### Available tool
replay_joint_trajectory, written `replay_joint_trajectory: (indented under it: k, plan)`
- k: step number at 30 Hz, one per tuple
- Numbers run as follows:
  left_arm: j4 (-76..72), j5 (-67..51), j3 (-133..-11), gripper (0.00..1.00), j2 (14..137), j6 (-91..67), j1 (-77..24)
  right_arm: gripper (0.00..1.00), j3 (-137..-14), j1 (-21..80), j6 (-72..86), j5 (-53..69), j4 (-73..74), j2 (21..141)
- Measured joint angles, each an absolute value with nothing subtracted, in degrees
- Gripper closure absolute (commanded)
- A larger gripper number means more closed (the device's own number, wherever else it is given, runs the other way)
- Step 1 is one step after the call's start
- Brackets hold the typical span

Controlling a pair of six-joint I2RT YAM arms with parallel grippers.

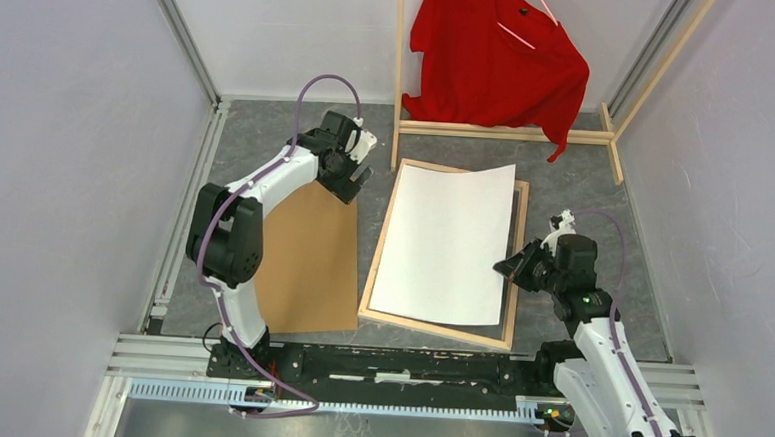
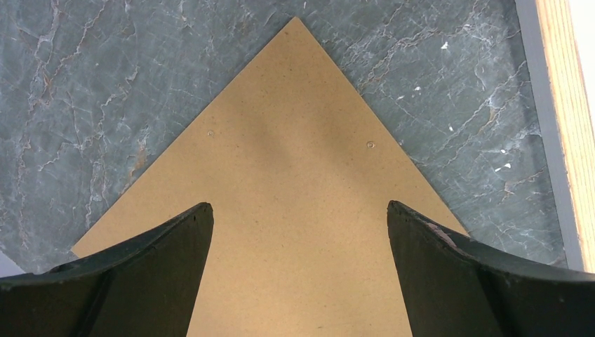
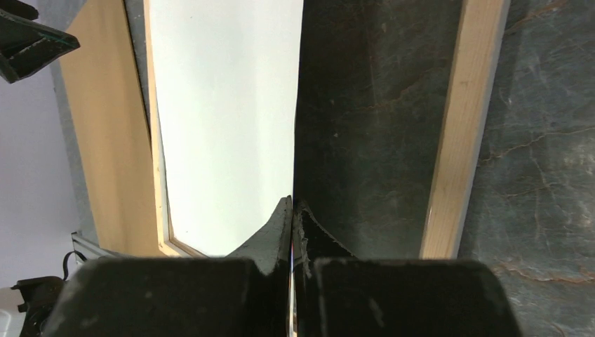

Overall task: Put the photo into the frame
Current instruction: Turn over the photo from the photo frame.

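Note:
The frame [image 1: 515, 285] lies flat with its bare-wood back up, right of the table's middle. The photo [image 1: 447, 242] lies on it white back up, skewed, its far right corner over the frame's far rail. My right gripper [image 1: 506, 268] is shut on the photo's right edge. In the right wrist view the gripper [image 3: 292, 203] pinches that thin edge, with the white sheet [image 3: 224, 105] to the left and the dark pane [image 3: 365, 105] and a wooden rail [image 3: 459, 126] to the right. My left gripper [image 1: 361, 172] is open and empty above the backing board's far corner [image 2: 295, 175].
The brown backing board [image 1: 306, 264] lies flat left of the frame. A wooden clothes rack [image 1: 503, 132] with a red shirt [image 1: 497, 54] stands at the back. Grey walls close in on both sides. A metal rail runs along the near edge [image 1: 406, 365].

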State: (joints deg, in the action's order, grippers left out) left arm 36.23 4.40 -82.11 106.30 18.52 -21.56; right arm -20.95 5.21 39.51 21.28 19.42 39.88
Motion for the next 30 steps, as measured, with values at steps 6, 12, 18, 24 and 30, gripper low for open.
replay_joint_trajectory:
  k: [6, 12, 18, 24, 30]
  plan:
    - [36.32, 4.43, -81.49, 0.00, 105.78, 18.55, -21.56, 1.00, -21.32, 5.21, 38.59, 20.23, 21.37, 39.68]
    - [36.32, 4.40, -81.19, 0.00, 105.69, 18.55, -21.56, 1.00, -21.32, 5.21, 38.48, 20.29, 21.96, 39.44]
    - [36.32, 4.40, -81.14, 0.00, 105.69, 18.55, -21.56, 0.99, -21.23, 5.21, 38.50, 20.75, 21.17, 39.88]
    - [36.29, 4.43, -80.53, 0.00, 105.58, 18.57, -21.56, 0.70, -20.78, 5.21, 38.39, 20.84, 19.99, 41.08]
    - [36.29, 4.43, -80.27, 0.00, 105.56, 18.57, -21.47, 0.17, -21.04, 5.21, 36.42, 19.44, 21.02, 40.97]
